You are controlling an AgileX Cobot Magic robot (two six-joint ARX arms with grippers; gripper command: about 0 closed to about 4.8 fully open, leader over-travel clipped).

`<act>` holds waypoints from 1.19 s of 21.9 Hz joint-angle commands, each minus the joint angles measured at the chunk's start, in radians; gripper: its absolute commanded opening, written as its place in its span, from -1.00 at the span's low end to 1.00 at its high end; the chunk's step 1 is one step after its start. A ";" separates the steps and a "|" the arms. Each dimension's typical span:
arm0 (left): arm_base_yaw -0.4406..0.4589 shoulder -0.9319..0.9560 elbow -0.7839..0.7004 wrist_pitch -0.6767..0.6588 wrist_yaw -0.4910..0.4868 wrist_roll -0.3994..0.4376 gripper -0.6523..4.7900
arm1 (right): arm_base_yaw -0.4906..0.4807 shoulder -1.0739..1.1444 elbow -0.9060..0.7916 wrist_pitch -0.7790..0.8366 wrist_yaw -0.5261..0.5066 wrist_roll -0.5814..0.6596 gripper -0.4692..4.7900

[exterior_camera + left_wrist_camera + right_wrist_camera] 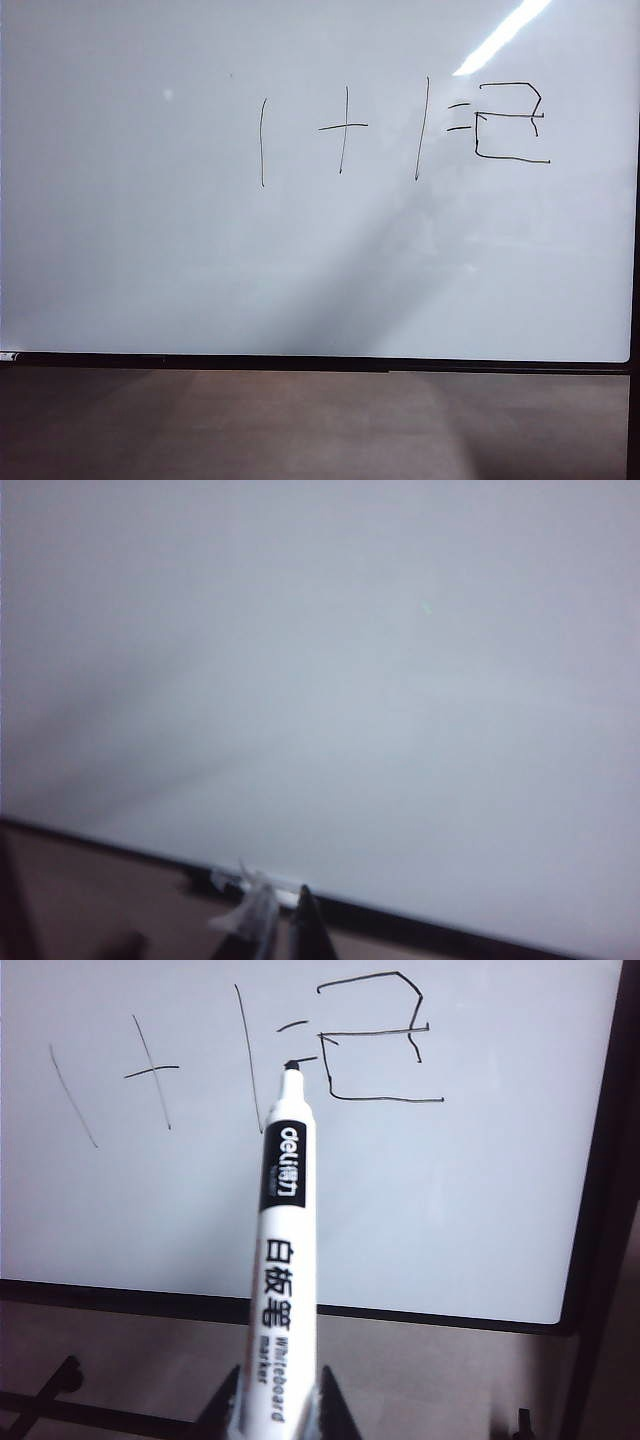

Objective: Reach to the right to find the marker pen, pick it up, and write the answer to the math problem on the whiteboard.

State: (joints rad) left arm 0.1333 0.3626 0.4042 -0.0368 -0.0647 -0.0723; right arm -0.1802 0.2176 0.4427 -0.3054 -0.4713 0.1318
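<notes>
The whiteboard (150, 260) fills the exterior view. On it the math problem (343, 128) reads one plus one equals in thin black strokes. Right of the equals dashes stands the answer (510, 122), a boxy two. Neither arm shows in that view. In the right wrist view my right gripper (278, 1415) is shut on the marker pen (283, 1260), a white barrel with a black collar. Its dark tip (292, 1065) points toward the board (450, 1210) and is uncapped. In the blurred left wrist view my left gripper (283, 925) has its fingers close together with nothing held, facing the board's lower edge (420, 920).
A thin black frame (300, 362) runs along the board's lower edge, above the brown tabletop (300, 430). A small whitish piece (250, 882) sits on that frame near the left gripper. Dark bars (60, 1400) lie on the table beside the right gripper. A glare streak (500, 35) marks the board's upper right.
</notes>
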 commanded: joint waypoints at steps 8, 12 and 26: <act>-0.089 -0.304 -0.334 0.054 0.098 -0.047 -0.66 | 0.001 -0.006 0.004 0.014 0.001 -0.002 -0.84; -0.134 -0.349 -0.388 0.053 0.118 -0.008 -0.66 | 0.001 -0.006 0.004 0.014 0.001 -0.001 -0.84; -0.123 -0.359 -0.396 0.028 0.103 0.072 -0.66 | 0.001 -0.006 0.004 0.014 0.001 -0.002 -0.84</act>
State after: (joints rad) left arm 0.0055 0.0032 0.0078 -0.0219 0.0387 0.0029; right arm -0.1802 0.2131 0.4427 -0.3050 -0.4709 0.1318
